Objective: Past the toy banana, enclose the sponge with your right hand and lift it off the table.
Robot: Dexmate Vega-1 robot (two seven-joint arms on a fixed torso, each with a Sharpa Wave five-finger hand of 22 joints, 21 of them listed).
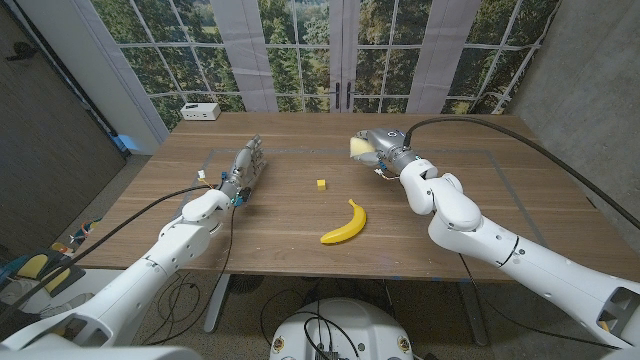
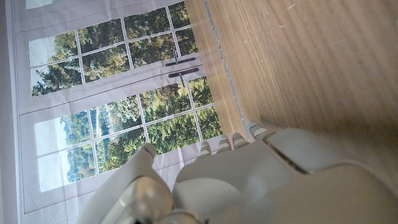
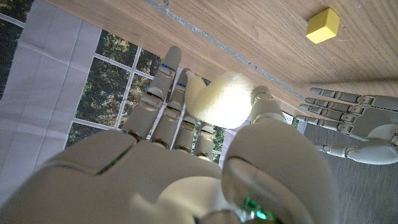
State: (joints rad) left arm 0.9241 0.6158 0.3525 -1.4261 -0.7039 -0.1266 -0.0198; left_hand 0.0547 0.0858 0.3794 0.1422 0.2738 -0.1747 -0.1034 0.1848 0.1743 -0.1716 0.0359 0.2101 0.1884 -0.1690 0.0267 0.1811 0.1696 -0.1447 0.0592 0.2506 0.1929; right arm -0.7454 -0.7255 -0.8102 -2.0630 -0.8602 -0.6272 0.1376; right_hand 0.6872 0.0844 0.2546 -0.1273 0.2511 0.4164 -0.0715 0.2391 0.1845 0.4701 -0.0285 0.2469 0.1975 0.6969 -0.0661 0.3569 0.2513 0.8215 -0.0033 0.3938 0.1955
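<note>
Pale yellow sponge is already wrapped up in the right hand, fingers one side and thumb the other, far side of the wooden table, well past the toy banana which sits nearer the robot. From the head view I can't say for sure if it's clear of the wood yet, but the wrist cam shows window behind it, so prob raised a bit. So imo the grasp step is done and we're in the lift; next move just needs a carry left, toward the left hand, w/ the squeeze kept steady, since a sponge is squishy and could slip. Left hand holds nothing, fingers straight, parked on its own side. Small yellow cube sits btw the hands. Containers: none on the table afaict, just a white box w/ cable at the back edge.
</note>
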